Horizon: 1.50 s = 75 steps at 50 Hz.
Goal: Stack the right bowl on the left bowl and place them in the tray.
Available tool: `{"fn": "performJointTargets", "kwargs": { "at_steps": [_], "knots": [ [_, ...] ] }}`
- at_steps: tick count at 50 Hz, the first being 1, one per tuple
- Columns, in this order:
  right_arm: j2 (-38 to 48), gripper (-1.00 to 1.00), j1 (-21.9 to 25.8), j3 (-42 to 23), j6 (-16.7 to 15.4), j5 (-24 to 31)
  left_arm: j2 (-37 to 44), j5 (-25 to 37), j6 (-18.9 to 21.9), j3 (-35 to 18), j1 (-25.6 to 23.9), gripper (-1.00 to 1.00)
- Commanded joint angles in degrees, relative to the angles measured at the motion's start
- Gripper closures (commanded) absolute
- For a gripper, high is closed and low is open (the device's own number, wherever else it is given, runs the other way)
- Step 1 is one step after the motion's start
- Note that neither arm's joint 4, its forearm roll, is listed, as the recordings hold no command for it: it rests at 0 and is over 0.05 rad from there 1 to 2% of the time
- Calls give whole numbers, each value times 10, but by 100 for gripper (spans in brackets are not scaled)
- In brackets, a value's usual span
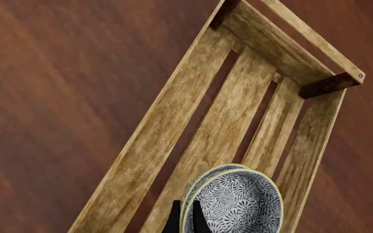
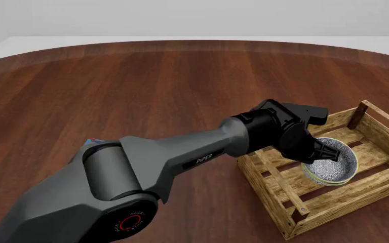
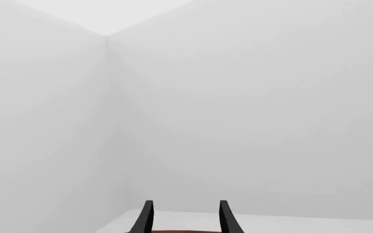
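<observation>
Surface: a dark reddish-brown wooden tabletop (image 2: 147, 86) with a rounded far edge, filling most of the front view.
Room: plain pale grey-white walls behind the tabletop; the right wrist view shows only those walls meeting in a corner.
Tray: a light wooden slatted tray (image 2: 273, 195) with darker corner posts sits at the lower right of the front view.
Bowls: the right bowl (image 2: 336, 161) is nested inside the left bowl (image 2: 314, 178), and the stack is inside the tray, toward its middle. I cannot tell whether it rests on the slats or is just above them.
Left claw: the left claw (image 2: 315, 156) reaches over the tray from the lower left of the frame, clenched on the stack's far rim, one finger inside and one outside.
Right claw: the right claw (image 3: 184, 218) has its two dark fingers spread apart, grasping nothing.
Left wrist view only: two yellowish rims, one inside the other, a patterned grey interior, and a fingertip (image 1: 199, 219) on each side of the rim.
Front view only: the long grey left arm (image 2: 181, 157); the right arm is outside this frame.
</observation>
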Motion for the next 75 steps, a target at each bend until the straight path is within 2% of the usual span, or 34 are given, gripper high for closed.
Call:
{"fn": "performJointTargets", "kwargs": {
  "at_steps": [1,29,30,49,60,63,72,75],
  "knots": [
    [-1,-100,-4,1,3,-2,10,-4,2,-13,1,100],
    [-3,-100,-4,3,5,-4,51,10,3,-52,19,100],
    [-3,-100,-4,3,4,-4,52,8,1,-50,20,-100],
    [-3,-100,0,3,3,-4,46,17,6,-51,28,-100],
    [-2,-100,9,1,0,-2,9,62,24,-81,34,-100],
    [-2,-100,11,1,-2,-1,-11,61,24,-68,31,-100],
    [-1,-100,16,-1,-7,0,-110,20,20,38,4,-100],
    [-1,-100,17,-1,-9,1,-123,18,21,48,2,-100]
  ]
}}
